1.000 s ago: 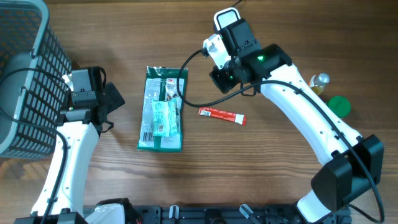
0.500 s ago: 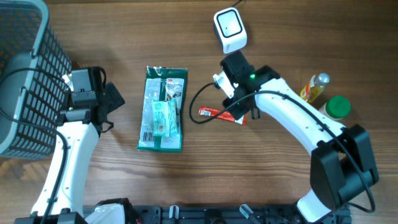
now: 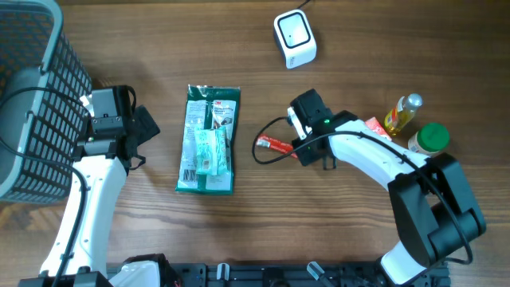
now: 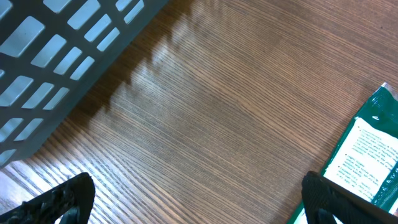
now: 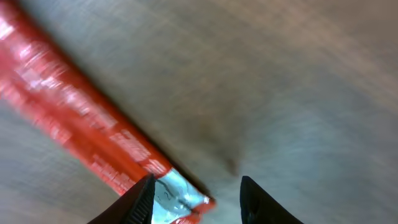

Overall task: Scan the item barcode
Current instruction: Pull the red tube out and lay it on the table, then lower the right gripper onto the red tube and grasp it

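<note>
Brown wooden bench [image 3: 358,48]. Long red foil stick packet [image 5: 81,130] lies flat, silver end between right fingers [image 5: 138,200]. These are spread partway, not pinching. Left fingers [image 4: 59,200] spread wide.

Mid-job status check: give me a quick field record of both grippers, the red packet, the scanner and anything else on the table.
red packet: lying on the table, not gripped
right gripper: open, low, straddling one end of the packet
left gripper: open, empty, beside the basket
scanner: on the table beyond the packet, apart from it
green package: flat, between the two arms
</note>
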Tool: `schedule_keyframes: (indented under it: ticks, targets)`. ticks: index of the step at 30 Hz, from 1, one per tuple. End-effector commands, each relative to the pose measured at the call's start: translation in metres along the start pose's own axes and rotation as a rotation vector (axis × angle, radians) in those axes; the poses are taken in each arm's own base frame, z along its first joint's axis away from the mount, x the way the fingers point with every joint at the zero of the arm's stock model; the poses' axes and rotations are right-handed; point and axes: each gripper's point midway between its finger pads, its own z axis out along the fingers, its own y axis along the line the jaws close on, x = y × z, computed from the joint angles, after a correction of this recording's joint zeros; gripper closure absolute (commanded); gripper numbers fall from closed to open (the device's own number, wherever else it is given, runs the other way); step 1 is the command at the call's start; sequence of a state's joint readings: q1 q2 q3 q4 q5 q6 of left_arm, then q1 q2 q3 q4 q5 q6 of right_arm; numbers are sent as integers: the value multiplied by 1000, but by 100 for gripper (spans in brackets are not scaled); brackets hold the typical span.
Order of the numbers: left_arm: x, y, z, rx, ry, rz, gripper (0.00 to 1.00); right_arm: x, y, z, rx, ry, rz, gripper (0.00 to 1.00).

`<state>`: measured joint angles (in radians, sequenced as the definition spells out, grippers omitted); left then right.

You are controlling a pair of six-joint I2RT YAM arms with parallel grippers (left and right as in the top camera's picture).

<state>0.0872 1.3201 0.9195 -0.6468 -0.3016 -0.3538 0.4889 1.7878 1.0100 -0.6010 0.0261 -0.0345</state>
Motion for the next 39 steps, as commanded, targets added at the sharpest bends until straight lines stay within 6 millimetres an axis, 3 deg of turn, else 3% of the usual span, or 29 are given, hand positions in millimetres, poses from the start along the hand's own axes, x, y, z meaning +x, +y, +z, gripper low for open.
schedule_keyframes:
  ticks: [1, 6, 11, 15, 20, 24, 30, 34, 39]
  targets:
    - [1, 2, 2, -6, 3, -1, 0, 22, 34, 6, -194, 84, 27, 55]
    - [1, 2, 2, -6, 3, -1, 0, 41, 40, 2, -221, 174, 104, 53]
    - [1, 2, 2, -6, 3, -1, 0, 38, 48, 1, -268, 165, 114, 53]
    - [1, 2, 2, -6, 3, -1, 0, 27, 55, -7, -315, 144, 138, 63]
    - [1, 2, 2, -6, 3, -1, 0, 25, 55, -16, -308, 180, 221, 60]
    - [1, 2, 2, -6, 3, -1, 0, 34, 59, -11, -299, 213, 301, 61]
    - [1, 2, 2, -6, 3, -1, 0, 43, 71, 2, -299, 194, 261, 65]
    - [1, 2, 2, -6, 3, -1, 0, 53, 58, 13, -215, 191, 254, 74]
    - [1, 2, 2, -6, 3, -1, 0, 55, 58, 13, -215, 196, 252, 66]
